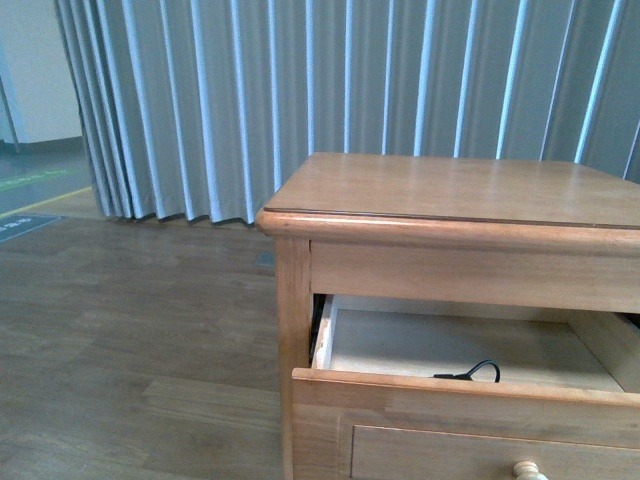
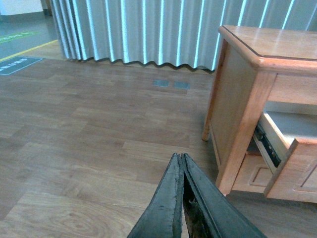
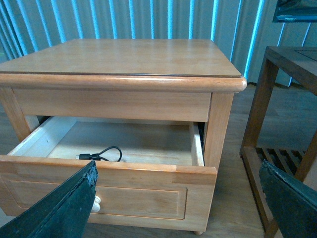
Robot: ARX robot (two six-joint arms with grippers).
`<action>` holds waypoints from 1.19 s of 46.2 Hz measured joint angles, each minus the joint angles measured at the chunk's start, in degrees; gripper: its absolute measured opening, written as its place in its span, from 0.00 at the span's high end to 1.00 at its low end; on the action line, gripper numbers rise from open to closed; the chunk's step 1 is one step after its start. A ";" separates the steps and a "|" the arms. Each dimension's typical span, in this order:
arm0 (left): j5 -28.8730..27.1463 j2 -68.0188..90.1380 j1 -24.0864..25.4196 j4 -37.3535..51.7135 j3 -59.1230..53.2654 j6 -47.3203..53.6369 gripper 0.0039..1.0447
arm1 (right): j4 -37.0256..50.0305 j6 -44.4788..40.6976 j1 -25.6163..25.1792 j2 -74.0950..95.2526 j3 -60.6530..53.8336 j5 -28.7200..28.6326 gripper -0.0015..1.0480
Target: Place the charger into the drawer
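The charger (image 3: 101,154) is already lying inside the drawer (image 3: 138,173), which is standing pulled out of the cabinet (image 1: 450,190), so the placing itself is looking done. Judging by the task, all that may be remaining is pushing the drawer shut, if that is wanted at all. Only a thin black cable loop with a dark plug end is showing, resting on the drawer floor close behind the front panel; the white block is not showing in any view. The right jaws are standing spread wide and empty before the drawer front, while the left jaws are hanging pressed together on nothing, off to the cabinet's side above the wooden floor (image 2: 89,129).
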 joint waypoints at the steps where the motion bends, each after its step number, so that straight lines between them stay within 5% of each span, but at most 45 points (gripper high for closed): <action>1: 0.09 -0.46 0.17 0.04 -0.31 0.02 0.96 | 0.00 0.00 0.00 0.00 0.00 0.02 0.08; 38: 0.76 -2.23 0.39 -0.02 -1.92 0.09 0.96 | 0.00 0.00 0.00 0.00 0.00 -0.02 0.08; 45: 0.76 -2.23 0.39 -0.02 -1.92 0.09 0.62 | 0.02 -0.02 0.00 0.00 0.00 -0.04 0.08; 49: 0.76 -2.23 0.39 -0.02 -1.92 0.09 0.43 | 7.15 -7.04 -0.28 2.84 -1.33 -5.53 0.08; 55: 0.76 -2.23 0.39 -0.02 -1.92 0.09 0.14 | 10.88 -15.06 5.05 12.63 -0.94 -0.35 0.08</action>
